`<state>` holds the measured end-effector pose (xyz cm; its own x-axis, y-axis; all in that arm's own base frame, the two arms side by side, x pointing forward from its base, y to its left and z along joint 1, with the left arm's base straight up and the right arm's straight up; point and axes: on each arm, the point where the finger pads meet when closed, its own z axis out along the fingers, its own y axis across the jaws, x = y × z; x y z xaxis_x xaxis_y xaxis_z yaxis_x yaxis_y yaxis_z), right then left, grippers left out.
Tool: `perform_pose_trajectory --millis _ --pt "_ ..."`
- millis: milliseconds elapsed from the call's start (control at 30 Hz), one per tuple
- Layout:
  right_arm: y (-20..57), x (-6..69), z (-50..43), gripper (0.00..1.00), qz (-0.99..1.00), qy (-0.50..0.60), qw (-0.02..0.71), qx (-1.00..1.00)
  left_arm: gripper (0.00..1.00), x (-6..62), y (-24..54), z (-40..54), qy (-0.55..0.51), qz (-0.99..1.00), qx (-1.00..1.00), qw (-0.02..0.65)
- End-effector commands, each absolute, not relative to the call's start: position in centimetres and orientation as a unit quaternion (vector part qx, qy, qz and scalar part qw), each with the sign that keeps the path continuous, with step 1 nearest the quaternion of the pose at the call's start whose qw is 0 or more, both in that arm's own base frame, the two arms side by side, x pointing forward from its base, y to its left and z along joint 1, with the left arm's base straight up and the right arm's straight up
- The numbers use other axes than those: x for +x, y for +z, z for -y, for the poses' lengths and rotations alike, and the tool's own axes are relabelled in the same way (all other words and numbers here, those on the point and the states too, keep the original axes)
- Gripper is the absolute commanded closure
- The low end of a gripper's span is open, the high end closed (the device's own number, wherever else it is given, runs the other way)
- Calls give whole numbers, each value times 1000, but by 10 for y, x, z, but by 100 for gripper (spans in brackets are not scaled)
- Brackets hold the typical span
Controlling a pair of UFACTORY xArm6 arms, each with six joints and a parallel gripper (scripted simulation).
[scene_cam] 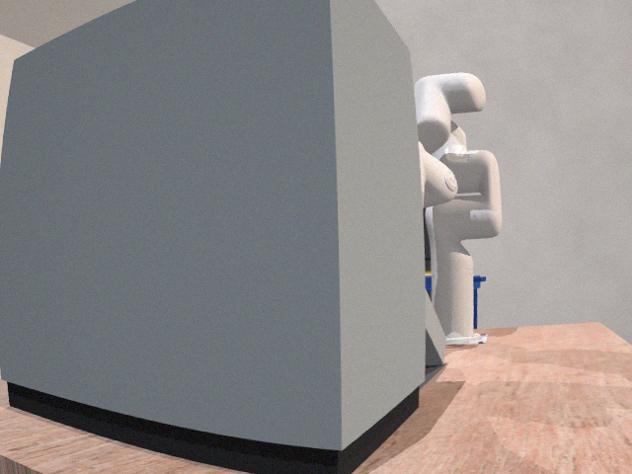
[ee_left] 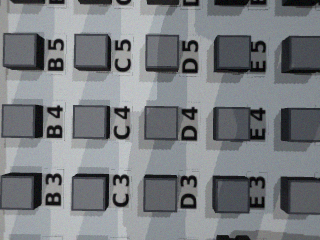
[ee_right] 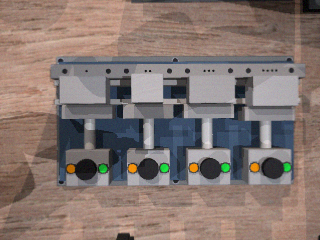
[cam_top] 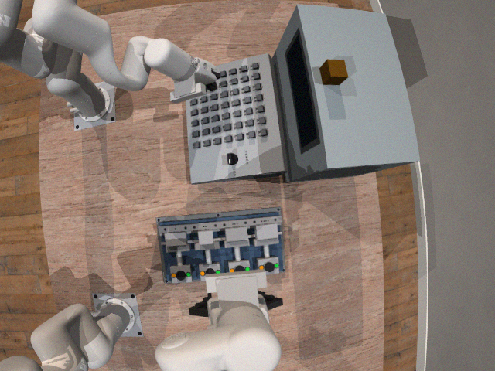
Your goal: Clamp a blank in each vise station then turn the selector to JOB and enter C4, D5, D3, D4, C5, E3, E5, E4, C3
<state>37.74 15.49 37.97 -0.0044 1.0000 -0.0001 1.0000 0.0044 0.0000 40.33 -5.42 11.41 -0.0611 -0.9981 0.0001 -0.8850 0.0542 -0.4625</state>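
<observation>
My left gripper [cam_top: 214,83] is shut and empty over the keypad [cam_top: 207,168]; a dark tip shows at the left wrist view's bottom edge, below key E3 [ee_left: 231,194]. Keys C4 [ee_left: 90,121], D4 [ee_left: 161,123] and E4 [ee_left: 231,123] show there; none looks lit. The selector [cam_top: 232,158] is a black knob; its setting is unclear. The cabinet-top lamp [cam_top: 333,72] looks dull amber. Each of several vise stations holds a grey blank, such as the leftmost [ee_right: 82,90] and rightmost [ee_right: 275,90], against its moving jaw [ee_right: 269,113]; exact overhang is unclear. My right gripper [ee_right: 222,237] is open and empty beyond the valve knobs.
The grey cabinet [cam_top: 367,100] [scene_cam: 173,229] stands beside the keypad and blocks most of the exterior view. The blue vise base [ee_right: 175,135] lies on the wooden table [cam_top: 131,168], apart from the keypad. Black valve knobs [ee_right: 86,169] [ee_right: 273,168] sit between orange and green lamps.
</observation>
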Motion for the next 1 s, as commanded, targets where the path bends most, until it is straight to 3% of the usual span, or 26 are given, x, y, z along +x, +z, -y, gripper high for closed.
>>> perform_pose_trajectory --millis 0,967 --pt "381 378 -155 0 -709 2 1 706 100 405 116 54 -175 -707 -665 164" --pt "381 378 -155 0 -709 2 1 706 100 398 124 88 -175 -707 -665 164"
